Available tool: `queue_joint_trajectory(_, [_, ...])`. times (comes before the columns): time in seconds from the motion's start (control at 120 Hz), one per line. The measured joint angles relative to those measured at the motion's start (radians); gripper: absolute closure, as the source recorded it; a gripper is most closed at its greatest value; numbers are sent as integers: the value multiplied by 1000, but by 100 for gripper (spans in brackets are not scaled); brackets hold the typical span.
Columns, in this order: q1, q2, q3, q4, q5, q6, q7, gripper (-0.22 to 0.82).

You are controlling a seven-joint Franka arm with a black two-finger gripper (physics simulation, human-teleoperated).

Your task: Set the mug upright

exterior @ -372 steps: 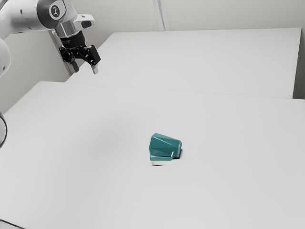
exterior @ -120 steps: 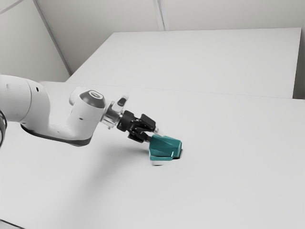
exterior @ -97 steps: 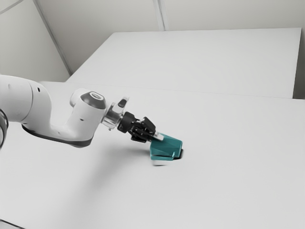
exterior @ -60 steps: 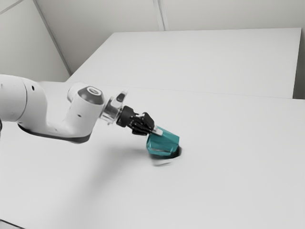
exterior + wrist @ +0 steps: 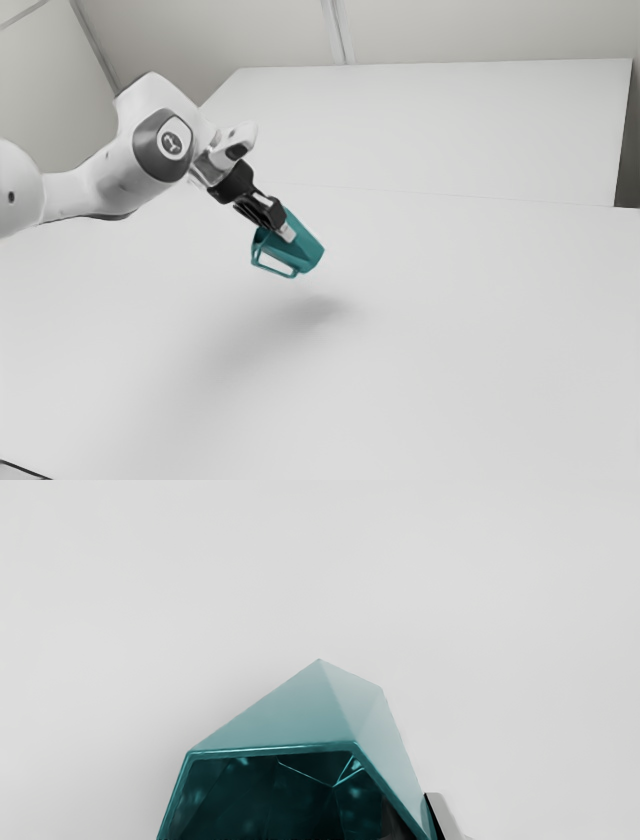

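Tool (image 5: 287, 232) closed on wall of mug (image 5: 305, 246), one finger inside mouth, one outside. Mug hangs above tabletop (image 5: 450, 330), beyond tool, long axis slanting: mouth toward tool, base lower, toward exterior view's right. Next move likely needs axis swung vertical, base down, before lowering.

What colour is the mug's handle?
Teal, like the mug itself; the handle shows best in the exterior view.
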Motion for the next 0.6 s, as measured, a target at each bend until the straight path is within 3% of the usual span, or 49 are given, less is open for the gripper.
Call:
queue_joint_trajectory(0.258, [1, 7, 4, 72, 397, -65, -232, 78])
queue_joint_trajectory(0.6, [-6, 116, -8, 68, 507, -45, -473, 78])
